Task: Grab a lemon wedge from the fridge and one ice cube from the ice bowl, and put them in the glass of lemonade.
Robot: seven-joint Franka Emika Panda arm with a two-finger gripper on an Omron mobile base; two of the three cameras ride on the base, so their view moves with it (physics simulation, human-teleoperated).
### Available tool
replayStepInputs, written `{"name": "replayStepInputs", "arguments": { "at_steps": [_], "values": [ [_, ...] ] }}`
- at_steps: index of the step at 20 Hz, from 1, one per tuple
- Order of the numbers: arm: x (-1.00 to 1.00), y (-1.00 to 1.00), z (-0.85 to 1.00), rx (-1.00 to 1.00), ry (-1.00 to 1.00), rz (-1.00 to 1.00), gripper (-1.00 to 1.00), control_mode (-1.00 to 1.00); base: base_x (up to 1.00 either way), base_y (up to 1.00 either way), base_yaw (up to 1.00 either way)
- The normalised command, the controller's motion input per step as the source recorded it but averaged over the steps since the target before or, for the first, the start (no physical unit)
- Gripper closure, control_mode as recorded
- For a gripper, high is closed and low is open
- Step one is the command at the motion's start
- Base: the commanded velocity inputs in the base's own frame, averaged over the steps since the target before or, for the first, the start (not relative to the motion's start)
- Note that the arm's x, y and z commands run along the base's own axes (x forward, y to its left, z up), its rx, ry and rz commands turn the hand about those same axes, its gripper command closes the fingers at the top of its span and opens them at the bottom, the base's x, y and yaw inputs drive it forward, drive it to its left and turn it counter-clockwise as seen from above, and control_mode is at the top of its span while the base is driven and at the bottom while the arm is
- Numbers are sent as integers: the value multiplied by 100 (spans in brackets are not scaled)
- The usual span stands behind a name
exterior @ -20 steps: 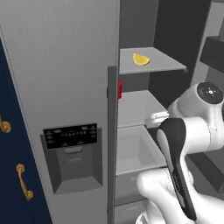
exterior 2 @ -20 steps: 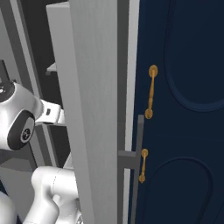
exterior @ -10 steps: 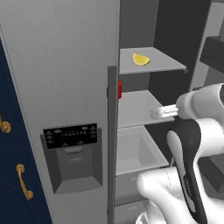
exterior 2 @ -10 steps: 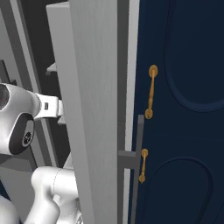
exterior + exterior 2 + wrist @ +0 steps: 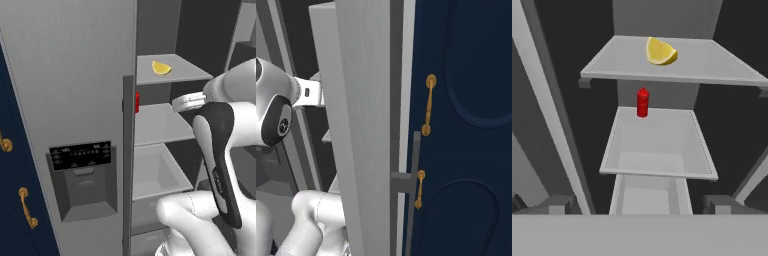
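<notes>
The fridge (image 5: 75,75) stands with its right side open, grey shelves showing inside. The lemon wedge (image 5: 161,67), a small yellow crescent, lies on the upper shelf (image 5: 677,75). In the hand view the lemon wedge (image 5: 660,51) sits high and slightly right of centre, some way ahead. My gripper (image 5: 640,205) faces into the compartment, well short of the wedge and lower than it. Its fingertips (image 5: 556,204) stand far apart, open, with nothing between them.
A small red bottle (image 5: 642,102) stands at the back of the middle shelf (image 5: 657,150), below the wedge. A grey drawer (image 5: 155,172) sits lower down. The swung-out fridge door (image 5: 366,125) is on my right, with the navy cabinet and its gold handles (image 5: 428,105) beyond.
The arm's hand end still points into the fridge but now sits a little higher. The gripper has stayed open, and the lemon wedge has not moved.
</notes>
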Motion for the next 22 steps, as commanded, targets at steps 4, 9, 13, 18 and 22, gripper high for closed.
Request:
{"name": "replayStepInputs", "arguments": {
  "at_steps": [4,9,13,18,22],
  "values": [
    [44,0,10,0,0,1,-100,-100,0,0,0],
    [46,-1,2,0,0,0,-100,-100,0,0,0],
    [49,-8,0,0,0,0,-100,-100,0,0,0],
    [33,-18,4,0,0,0,-100,-100,0,0,0],
    [15,-18,2,0,0,0,-100,-100,0,0,0]
  ]
}}
